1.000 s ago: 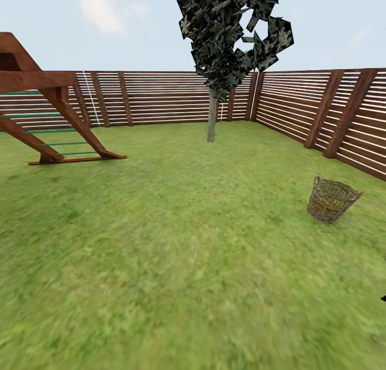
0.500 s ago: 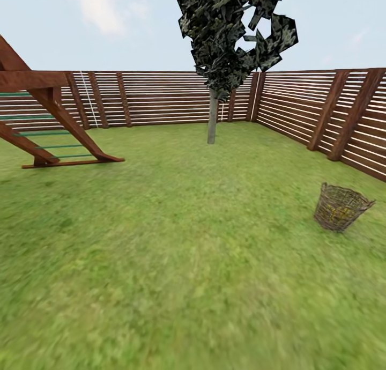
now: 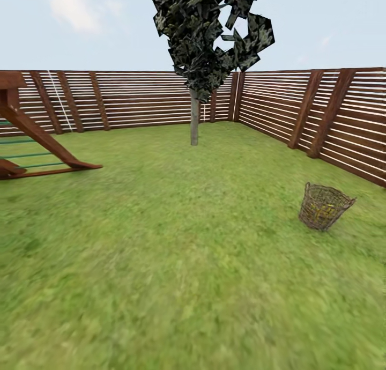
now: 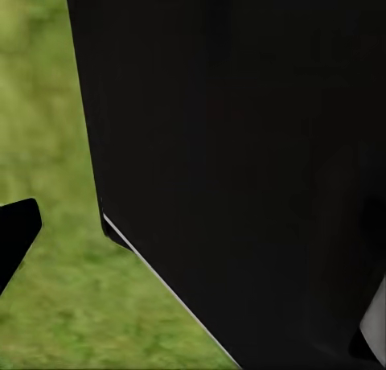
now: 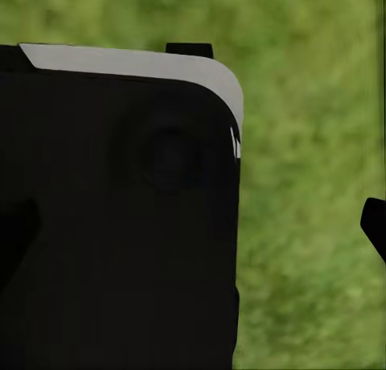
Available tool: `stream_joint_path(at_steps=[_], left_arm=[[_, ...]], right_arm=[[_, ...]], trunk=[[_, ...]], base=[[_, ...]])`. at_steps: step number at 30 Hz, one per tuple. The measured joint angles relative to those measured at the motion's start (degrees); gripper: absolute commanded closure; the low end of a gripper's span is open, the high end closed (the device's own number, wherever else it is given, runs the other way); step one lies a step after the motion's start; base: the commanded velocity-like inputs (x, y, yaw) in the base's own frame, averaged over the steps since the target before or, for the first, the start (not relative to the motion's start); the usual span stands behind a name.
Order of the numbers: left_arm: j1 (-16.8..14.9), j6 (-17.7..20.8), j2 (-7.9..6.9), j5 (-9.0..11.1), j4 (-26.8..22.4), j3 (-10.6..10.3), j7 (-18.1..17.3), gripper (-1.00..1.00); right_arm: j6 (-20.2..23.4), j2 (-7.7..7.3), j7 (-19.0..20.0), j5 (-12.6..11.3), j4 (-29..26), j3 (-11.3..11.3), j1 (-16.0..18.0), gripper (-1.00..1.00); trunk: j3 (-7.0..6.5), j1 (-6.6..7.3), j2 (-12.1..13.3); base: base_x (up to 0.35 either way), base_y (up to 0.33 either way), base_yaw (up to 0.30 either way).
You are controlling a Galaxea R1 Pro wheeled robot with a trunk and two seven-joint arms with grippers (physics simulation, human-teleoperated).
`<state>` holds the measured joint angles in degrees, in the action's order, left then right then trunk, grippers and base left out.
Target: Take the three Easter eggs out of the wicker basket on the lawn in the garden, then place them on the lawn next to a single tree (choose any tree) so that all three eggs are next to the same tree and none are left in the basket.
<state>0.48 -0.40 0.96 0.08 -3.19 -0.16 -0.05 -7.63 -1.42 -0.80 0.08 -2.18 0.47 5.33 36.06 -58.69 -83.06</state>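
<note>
Where the wide green lawn (image 3: 177, 236) runs back to a brown horizontal-slat wooden fence (image 3: 134, 99), a tree with a smooth pale grey trunk and dark angular leaf clusters (image 3: 194, 124) stands near the lawn's far right corner. A small round open-weave wicker basket of brown-grey twigs (image 3: 323, 206) sits upright on the grass toward the lawn's right edge, near the fence on that side and well apart from the tree. Yellow patches show through the basket's weave, the Easter eggs (image 3: 323, 209) lying inside it; how many cannot be told. At the lawn's left edge rests the foot of a brown wooden play structure with green rungs (image 3: 32, 145).

In the left wrist view a large black body of the robot (image 4: 241, 161) blocks most of the grass; in the right wrist view a black housing with a pale top edge (image 5: 121, 209) does the same. Whether either gripper's jaws stand apart or together cannot be told.
</note>
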Motion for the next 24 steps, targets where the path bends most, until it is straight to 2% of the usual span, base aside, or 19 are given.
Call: stream_joint_path(at_steps=[24], left_arm=[[0.0, 0.0, 0.00, 0.0, 0.0, 0.0, 0.0, -1.00]], right_arm=[[0.1, -0.16, 0.2, 0.0, 0.0, 0.0, 0.0, -1.00]], trunk=[[0.00, 0.00, 0.0]], base=[[0.339, 0.000, -0.260]])
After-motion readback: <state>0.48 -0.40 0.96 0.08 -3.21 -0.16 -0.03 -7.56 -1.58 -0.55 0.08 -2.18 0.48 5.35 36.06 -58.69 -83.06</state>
